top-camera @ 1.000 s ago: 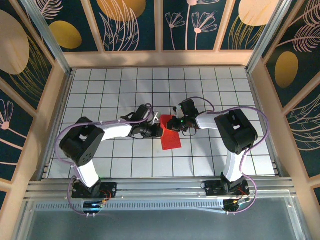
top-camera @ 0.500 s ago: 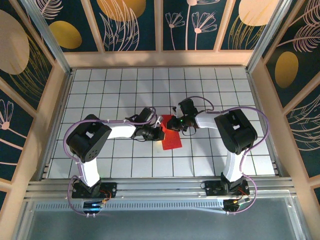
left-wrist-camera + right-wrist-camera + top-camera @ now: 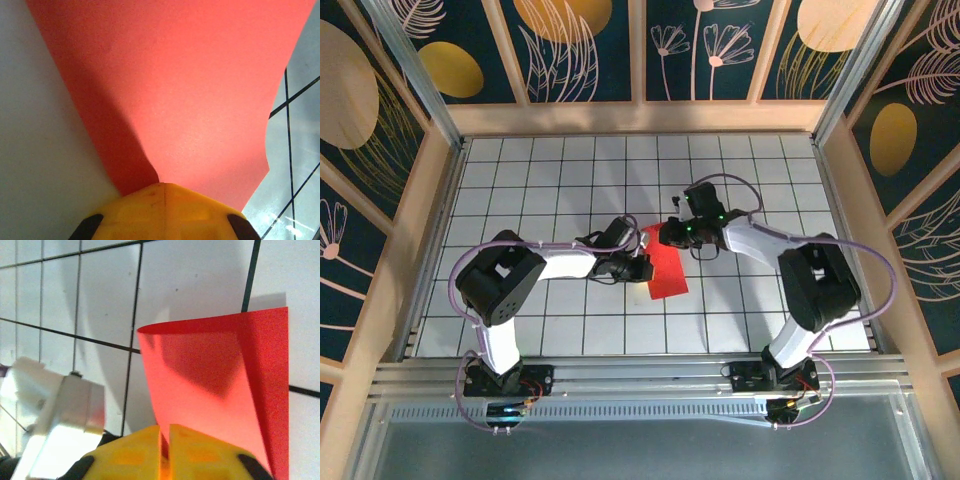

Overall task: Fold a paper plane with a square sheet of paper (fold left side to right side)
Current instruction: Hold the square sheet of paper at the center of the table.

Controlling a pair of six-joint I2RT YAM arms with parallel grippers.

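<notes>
The square sheet of paper (image 3: 668, 275) is bright red and lies mid-table, doubled over into a narrow strip. My left gripper (image 3: 642, 268) is at its left edge. In the left wrist view its yellow jaws (image 3: 164, 186) are shut, and their tips press on the paper (image 3: 200, 90). My right gripper (image 3: 665, 236) is at the strip's far end. In the right wrist view its jaws (image 3: 165, 429) stand a hair apart, with the curled red flap (image 3: 215, 380) below them. The flap bows up off the tiles.
White grid tiles (image 3: 550, 180) cover the table inside a wooden frame (image 3: 640, 118). A pale part of the left arm (image 3: 65, 405) shows close beside the right fingers. Both arms' cables loop above the tiles near the paper.
The right arm's elbow has swung out to the right while its gripper stayed at the paper's far end. The left gripper has lowered slightly at the paper. The red shape looks about as wide as before.
</notes>
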